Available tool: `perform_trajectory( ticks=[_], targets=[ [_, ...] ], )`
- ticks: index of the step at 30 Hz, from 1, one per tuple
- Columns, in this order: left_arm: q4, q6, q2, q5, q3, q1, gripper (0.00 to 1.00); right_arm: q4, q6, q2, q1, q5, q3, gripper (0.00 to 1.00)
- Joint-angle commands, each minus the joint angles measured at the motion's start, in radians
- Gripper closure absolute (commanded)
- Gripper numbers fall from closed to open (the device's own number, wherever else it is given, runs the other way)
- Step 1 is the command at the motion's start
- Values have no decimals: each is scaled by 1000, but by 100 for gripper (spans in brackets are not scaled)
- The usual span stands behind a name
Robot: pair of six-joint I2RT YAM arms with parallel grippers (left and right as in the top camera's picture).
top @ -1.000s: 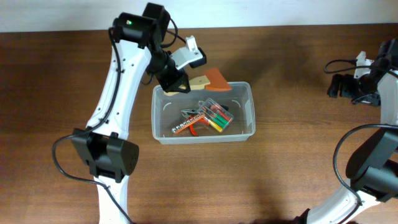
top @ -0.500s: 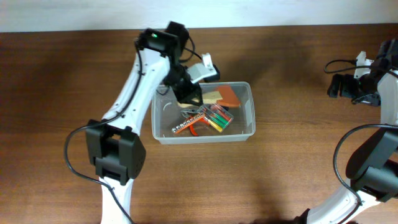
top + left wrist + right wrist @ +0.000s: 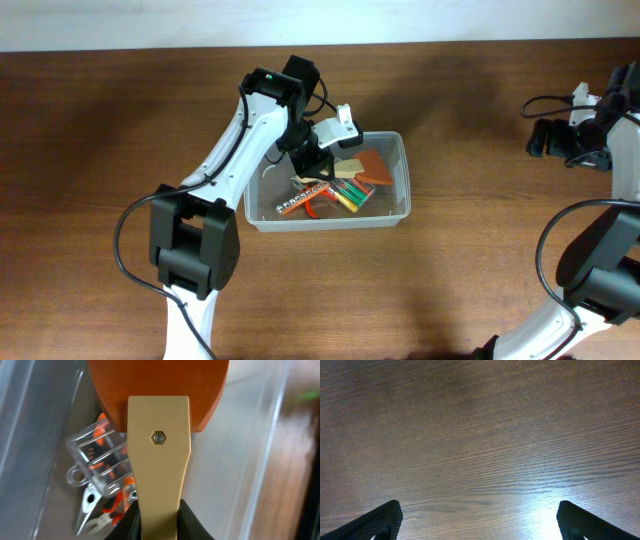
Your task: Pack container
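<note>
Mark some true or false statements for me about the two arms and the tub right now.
1. The left end effector is shut on the scraper. True.
2. The right end effector holds a tool. False: it is open and empty, over bare table.
3. From overhead, the scraper's orange blade lies within the outline of the container. True.
4. The container is empty. False: a clear case with coloured pieces and other tools lie inside it.
</note>
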Motion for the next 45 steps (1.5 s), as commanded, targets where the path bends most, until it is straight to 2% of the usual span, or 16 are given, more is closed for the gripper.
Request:
perform_trajectory(
  ticks=[1,16,23,27,32,38,42,45],
  targets=[
    [14,5,6,-44,-7,3,91,1,5,1,-2,-10,-3,1],
    [8,-18,89,-43,-8,3,89,1,5,1,-2,-10,-3,1],
    [11,-18,90,-43,-8,3,56,1,5,1,-2,-10,-3,1],
    [12,-46,89,-43,2,3,48,1,5,1,-2,-10,-3,1],
    [4,-97,87,-43,72,5,45,1,5,1,-2,-10,-3,1],
    [-80,-105,87,-43,291,16,41,1,5,1,-2,-10,-3,1],
    [-167,-109,86,-44,483,34,22,1,5,1,-2,-10,-3,1],
    [-243,-129,85,-43,643,56,13,1,5,1,-2,-10,-3,1]
  ],
)
